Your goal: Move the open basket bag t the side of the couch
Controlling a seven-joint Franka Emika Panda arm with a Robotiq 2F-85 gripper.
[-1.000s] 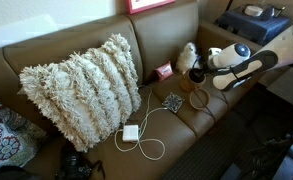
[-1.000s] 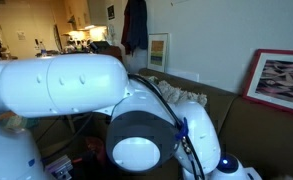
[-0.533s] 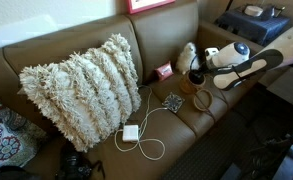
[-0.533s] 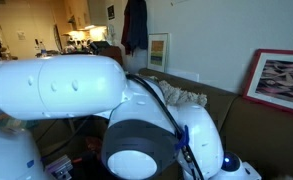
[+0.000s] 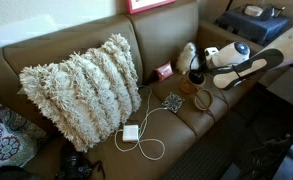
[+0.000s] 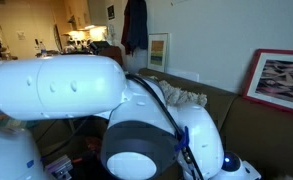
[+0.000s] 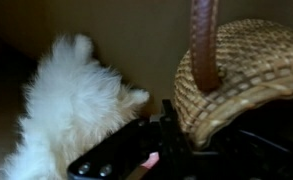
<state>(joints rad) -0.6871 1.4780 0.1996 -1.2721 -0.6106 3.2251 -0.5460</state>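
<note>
At the far end of the couch (image 5: 26,60), by its padded arm: gripper (image 5: 197,80) low over the seat cushion, fingers clenched. Basket (image 5: 199,98) sits right under the fingertips, mouth up, well back from the cushion's front edge. Cream fuzzy lump (image 5: 187,56) just behind it; small pink box (image 5: 164,71) beside that, against the backrest.

Wrist view: woven basket wall (image 7: 251,65) pressed against the black fingers (image 7: 116,158), rim apparently pinched between them. Brown strap (image 7: 203,45) rises straight up from the rim.

Large shaggy pillow (image 5: 81,90) leans mid-couch. White charger (image 5: 131,132) with looped cable lies on the seat.
</note>
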